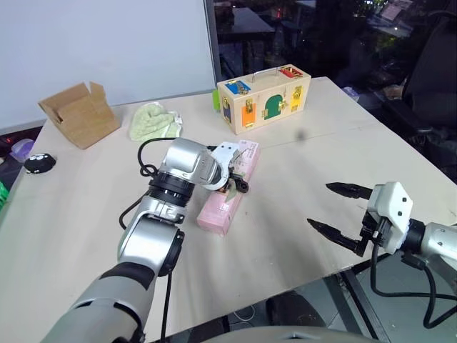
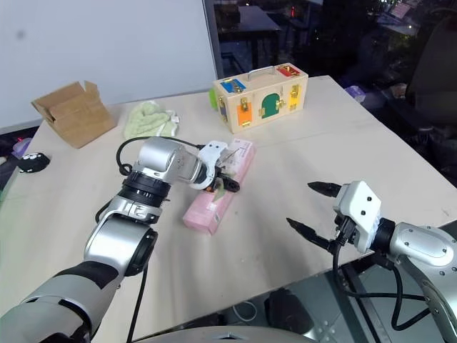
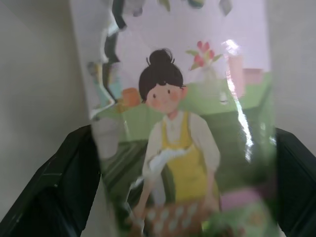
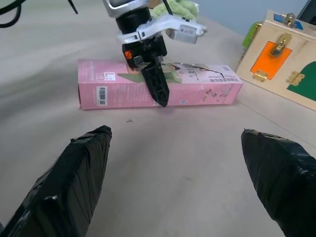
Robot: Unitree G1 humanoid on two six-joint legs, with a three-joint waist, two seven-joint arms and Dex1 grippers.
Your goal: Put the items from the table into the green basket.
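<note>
The pink carton [image 1: 230, 189] lies flat on the bench [image 1: 300, 236], in front of the wooden latch box [image 1: 264, 98]. The left claw [image 2: 223, 176] straddles its middle from above, 1 finger down each long side, pressing the walls but not visibly gripping hard. The likely failure is a slip: the carton is long and glossy, so a loose or off-centre pinch could let 1 end droop and swing, or squeeze the thin walls inward. The right claw [image 1: 341, 209] hovers with fingers apart, empty, near the bench edge, well apart from the carton.
</note>
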